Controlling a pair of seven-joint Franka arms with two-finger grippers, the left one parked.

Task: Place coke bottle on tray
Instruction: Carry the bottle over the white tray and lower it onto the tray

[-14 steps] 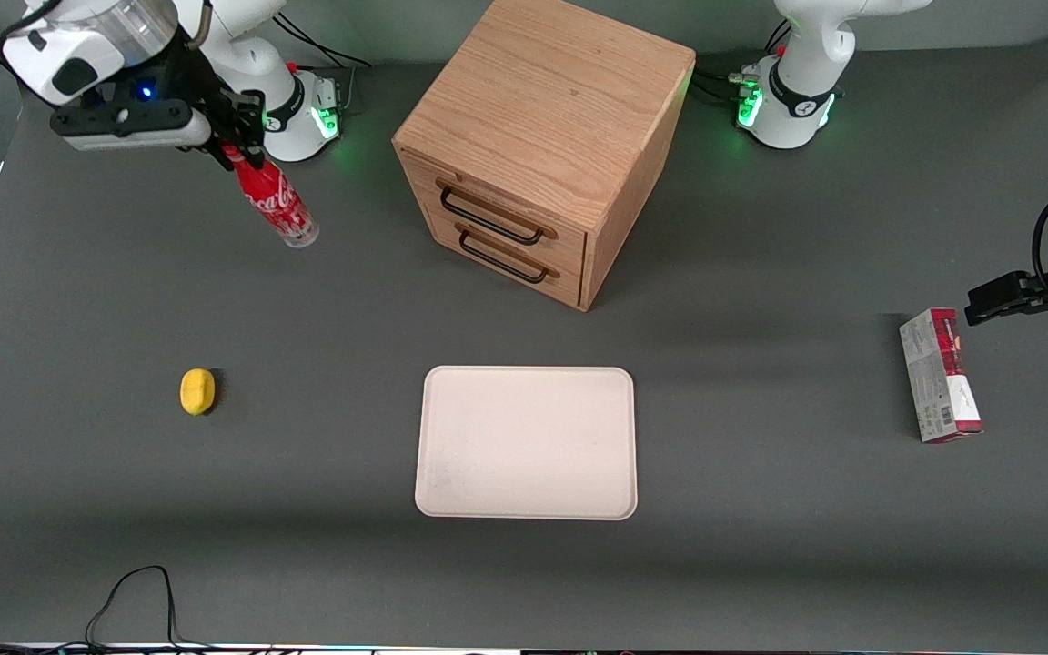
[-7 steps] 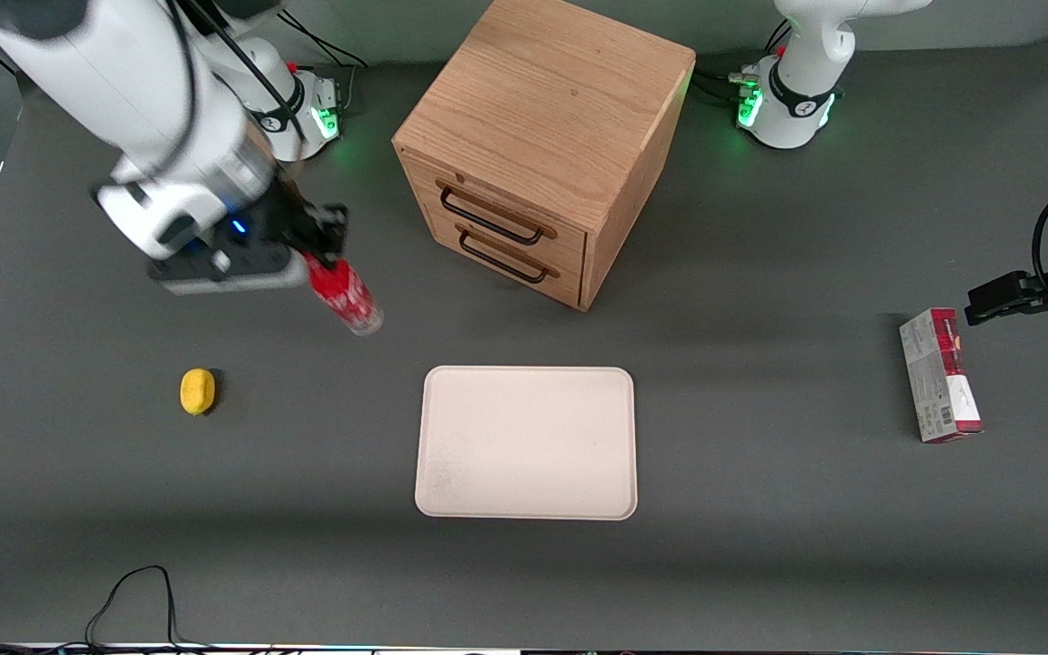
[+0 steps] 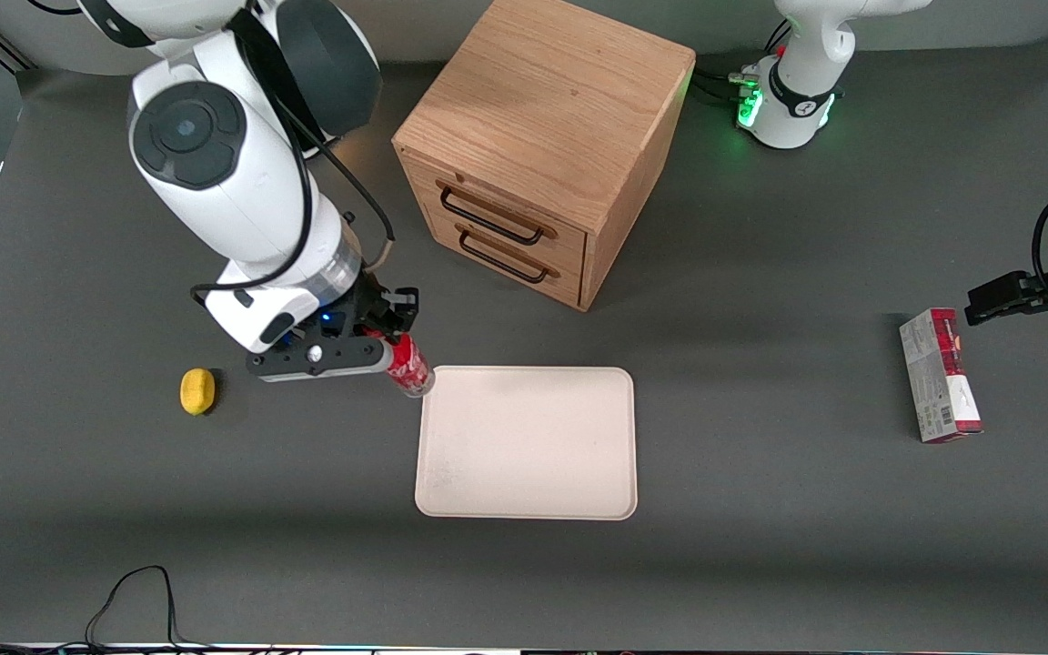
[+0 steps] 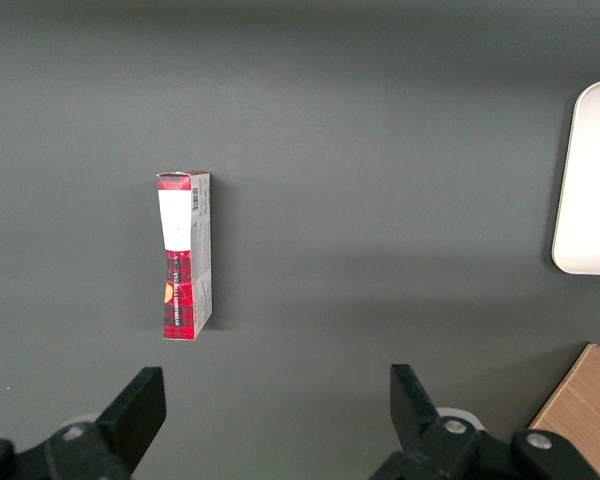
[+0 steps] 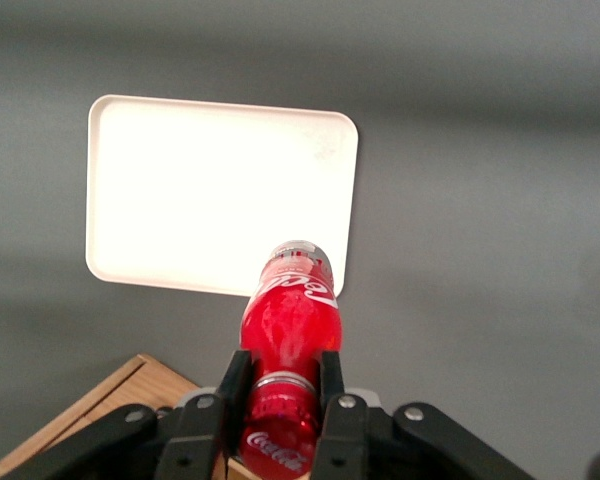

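Gripping coke bottle (image 5: pixel 289 318) by its neck, tool (image 5: pixel 283 390) clamped, white Coca-Cola script, above tray (image 5: pixel 180 190) corner

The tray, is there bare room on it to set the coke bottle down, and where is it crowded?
The tray is bare from rim to rim. The gripper, shut on the coke bottle, hangs at the tray's back left corner, the tight spot. The lemon and the carton lie well clear.

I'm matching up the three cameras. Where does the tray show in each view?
Front view: tray mid-table, in front of the wooden drawer cabinet.
Left wrist view: only one rounded end shows.
Right wrist view: whole tray, below the coke bottle held in the gripper.
Shared landmark: the cabinet.
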